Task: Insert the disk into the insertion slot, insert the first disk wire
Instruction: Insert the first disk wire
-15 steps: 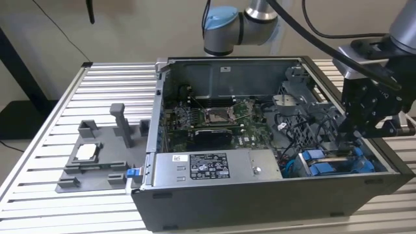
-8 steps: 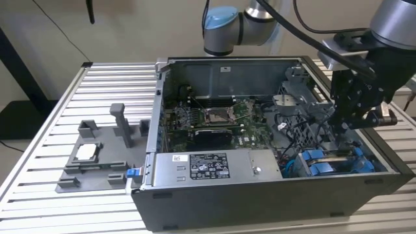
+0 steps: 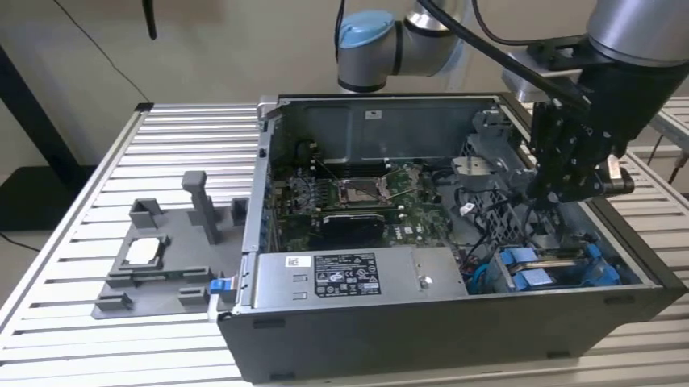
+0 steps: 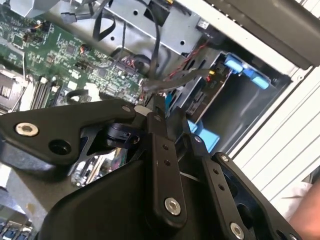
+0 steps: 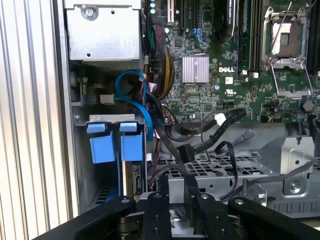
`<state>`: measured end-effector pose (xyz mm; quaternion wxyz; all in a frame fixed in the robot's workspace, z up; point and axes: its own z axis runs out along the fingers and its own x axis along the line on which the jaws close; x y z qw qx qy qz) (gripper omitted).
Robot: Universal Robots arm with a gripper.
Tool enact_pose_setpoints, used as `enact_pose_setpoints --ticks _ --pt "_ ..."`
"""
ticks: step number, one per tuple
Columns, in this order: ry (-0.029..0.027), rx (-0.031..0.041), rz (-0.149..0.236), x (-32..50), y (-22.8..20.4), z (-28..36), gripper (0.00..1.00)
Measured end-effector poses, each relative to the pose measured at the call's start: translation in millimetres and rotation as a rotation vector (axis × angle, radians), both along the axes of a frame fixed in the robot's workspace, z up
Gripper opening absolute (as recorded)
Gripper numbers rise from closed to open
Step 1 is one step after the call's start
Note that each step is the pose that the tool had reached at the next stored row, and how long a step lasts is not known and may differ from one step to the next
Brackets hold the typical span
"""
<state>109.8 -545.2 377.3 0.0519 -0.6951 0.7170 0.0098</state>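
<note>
Insertion slot (image 3: pixel 549 270) beside power-supply box (image 3: pixel 344 274) (wire (image 5: pixel 182 154) in jaws)

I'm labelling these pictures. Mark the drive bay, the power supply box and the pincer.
drive bay (image 3: pixel 531 280), exterior view, a blue clip at its opening.
power supply box (image 3: pixel 344 274), exterior view, the label on top.
pincer (image 3: pixel 560 196), exterior view, its lower end.

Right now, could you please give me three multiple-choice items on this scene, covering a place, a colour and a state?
1. Relative to the case, the tool is: A outside it; B inside it, near the insertion slot; C beneath it.
2. The slot's clips are: A red; B yellow; C blue.
3. The case is: A open; B shut; C overturned.
Answers: B, the tool sits among the case walls; C, the clips show bright blue; A, the motherboard lies bare.
</note>
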Motion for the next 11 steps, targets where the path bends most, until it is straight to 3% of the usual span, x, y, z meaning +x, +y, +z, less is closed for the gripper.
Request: enact_pose_setpoints --ticks 4,7,9,11 --pt "-0.0020 0.0002 0.000 -10.7 2.4 3.8 0.27" --pt "-0.0081 -0.0006 0.000 -17.5 6.1 4.1 0.27" --pt "-0.0170 -0.0015 0.000 -20.4 8.9 4.5 0.27" --pt "-0.0270 -0.0017 0.000 -23.0 9.3 9.1 0.27"
